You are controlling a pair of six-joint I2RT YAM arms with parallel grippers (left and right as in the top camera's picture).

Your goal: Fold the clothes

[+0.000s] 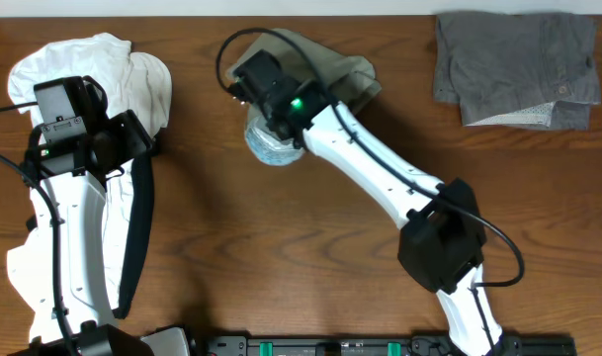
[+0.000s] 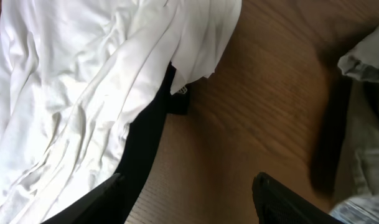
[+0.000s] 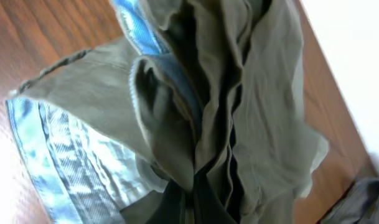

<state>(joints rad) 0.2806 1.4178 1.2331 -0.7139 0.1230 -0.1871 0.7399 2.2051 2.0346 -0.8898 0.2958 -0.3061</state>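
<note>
A: Where are the wrinkled olive-tan cotton shorts (image 1: 332,67) right now?

B: At the far middle of the brown wooden table (image 1: 281,257), bunched under the right arm's wrist. Part of the cloth spreads toward the far edge, and the pale blue waistband lining (image 1: 271,146) bulges out on the near side.

A: And the right gripper (image 3: 190,205)?

B: Its jaws are pressed together on a gather of the shorts. The right wrist view shows khaki folds converging on the dark fingers at the bottom of the frame. I judge it a pinch near the waistband, meant to lift or drag the garment out flat before any fold.

A: Doesn't the overhead view show that?

B: No, the wrist housing hides the fingertips there. Overhead gives the layout instead: a crumpled white T-shirt (image 1: 132,69) at far left and darker grey folded shorts (image 1: 513,64) in the far right corner. Both lie well apart from the khaki pair.

A: What about the left gripper (image 2: 189,208)?

B: Its jaws are spread and pinch nothing. Its wrist view shows two dark fingers over bare wood just beside the T-shirt's edge, with khaki cloth at the right margin. It seems parked clear, or ready for a second corner.

A: How far along is the folding?

B: Barely begun, I'd say: the shorts are crumpled, with no clean fold.
</note>
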